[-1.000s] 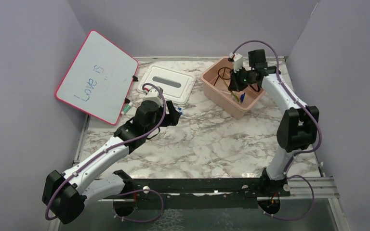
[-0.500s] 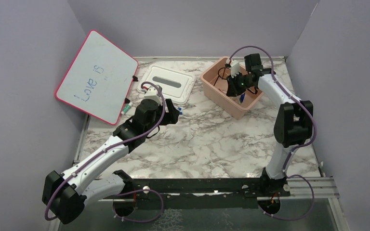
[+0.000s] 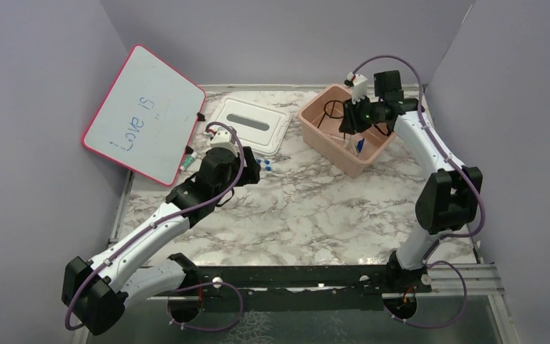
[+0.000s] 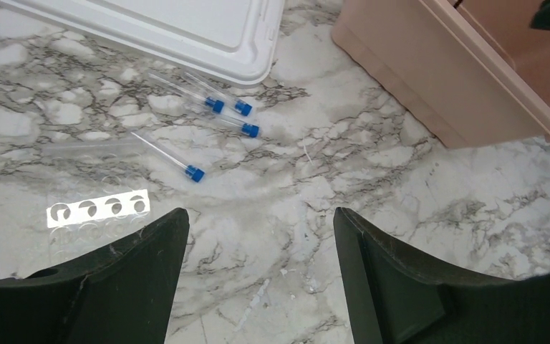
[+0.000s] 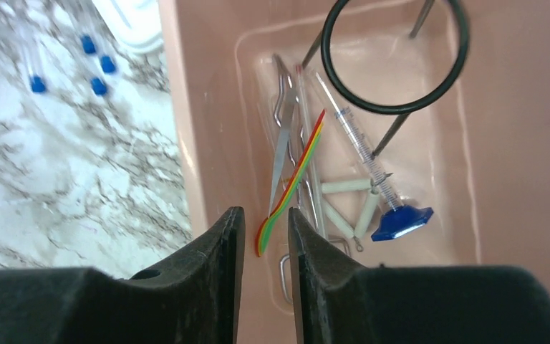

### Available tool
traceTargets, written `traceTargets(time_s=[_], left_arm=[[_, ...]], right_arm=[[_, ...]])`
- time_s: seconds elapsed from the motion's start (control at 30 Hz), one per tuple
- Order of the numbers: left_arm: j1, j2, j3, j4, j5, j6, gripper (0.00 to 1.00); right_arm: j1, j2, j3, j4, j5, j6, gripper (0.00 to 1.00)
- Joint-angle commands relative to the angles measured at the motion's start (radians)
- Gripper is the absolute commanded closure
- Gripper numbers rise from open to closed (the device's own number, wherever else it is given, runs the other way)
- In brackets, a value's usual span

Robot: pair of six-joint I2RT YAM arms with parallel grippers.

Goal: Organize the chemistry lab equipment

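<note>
Several clear glass tubes with blue caps [image 4: 195,173] lie on the marble ahead of my left gripper [image 4: 258,215], which hovers open and empty above the table [image 3: 254,170]. My right gripper [image 5: 266,211] hangs over the pink bin [image 3: 327,145] with its jaws slightly apart, open. Below its gap a thin red, yellow and green striped stick [image 5: 302,161] lies in the bin, held by neither finger. The bin also holds the black ring stand [image 5: 394,109], a graduated glass tube on a blue base [image 5: 401,222], metal tweezers [image 5: 283,143] and a metal clip [image 5: 285,271].
A white lid [image 3: 249,123] lies left of the bin. The pink-framed whiteboard [image 3: 143,115] leans on the left wall. A clear strip with round holes [image 4: 97,208] rests by my left finger. Purple walls close in three sides.
My right gripper's jaws have parted, and the wrist dipped into the bin and then lifted slightly to the right. My left arm has edged a little to the left.
</note>
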Motion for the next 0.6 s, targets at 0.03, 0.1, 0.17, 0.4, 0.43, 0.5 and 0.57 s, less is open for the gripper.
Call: traceTargets(time_s=[0.03, 0.1, 0.17, 0.4, 0.43, 0.5, 0.57], left_arm=[[-0.002, -0.041, 0.075, -0.077, -0.155, 0.034, 0.22], [-0.001, -0.058, 0.087, -0.079, -0.168, 0.049, 0.21], [-0.001, -0.081, 0.101, -0.082, -0.195, 0.064, 0.21], [0.0, -0.152, 0.274, -0.181, -0.324, 0.116, 0.17], [-0.001, -0.165, 0.288, -0.182, -0.329, 0.127, 0.17], [-0.001, -0.188, 0.307, -0.186, -0.339, 0.149, 0.16], [-0.001, -0.201, 0.325, -0.2, -0.344, 0.167, 0.14]], right_arm=[[0.029, -0.128, 0.052, 0.058, 0.039, 0.162, 0.66], [0.077, -0.161, 0.042, 0.086, 0.078, 0.202, 0.65], [0.143, -0.191, 0.028, 0.107, 0.119, 0.222, 0.64], [0.385, -0.234, -0.104, 0.284, 0.219, 0.369, 0.59], [0.424, -0.23, -0.135, 0.323, 0.251, 0.394, 0.57], [0.502, -0.198, -0.183, 0.379, 0.298, 0.422, 0.55], [0.568, -0.133, -0.189, 0.401, 0.322, 0.437, 0.54]])
